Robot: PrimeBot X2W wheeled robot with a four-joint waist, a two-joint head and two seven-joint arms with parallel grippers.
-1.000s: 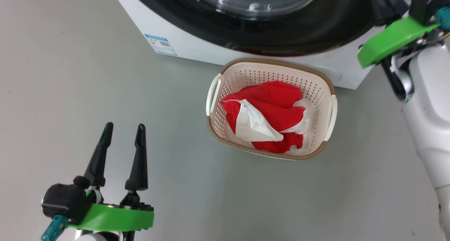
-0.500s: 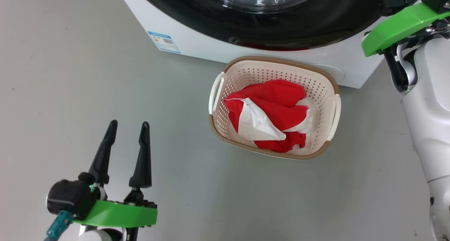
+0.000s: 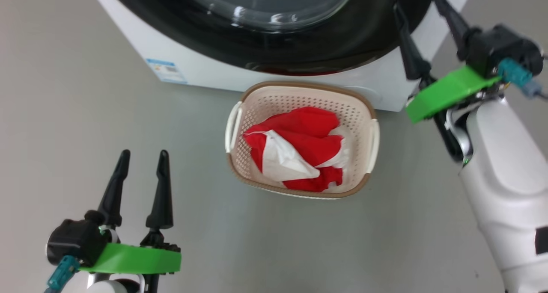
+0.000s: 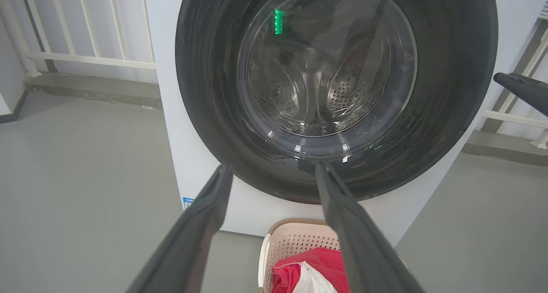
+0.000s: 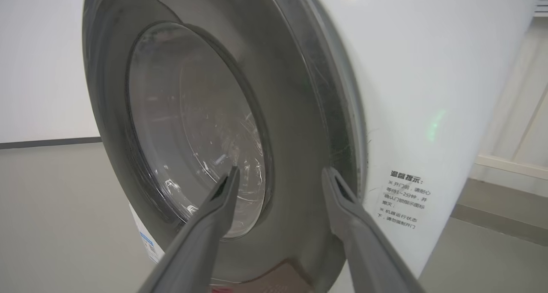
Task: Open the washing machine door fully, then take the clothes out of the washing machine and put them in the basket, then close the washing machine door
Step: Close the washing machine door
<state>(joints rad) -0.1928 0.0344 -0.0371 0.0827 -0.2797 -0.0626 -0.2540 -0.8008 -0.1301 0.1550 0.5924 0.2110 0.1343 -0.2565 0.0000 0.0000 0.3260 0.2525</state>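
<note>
R gripper (image 3: 416, 0) now spread by shut glossy-black door (image 3: 364, 36); L gripper (image 3: 144, 154) wide; red/white clothes (image 3: 299, 128) in basket (image 3: 299, 86).

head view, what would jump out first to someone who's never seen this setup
The red and white clothes catch the eye first, bunched in the cream basket on the grey floor at mid-frame. Right behind the basket looms the white washing machine, its round door with a glossy black rim and bulging clear glass spanning the top of the view.
</note>
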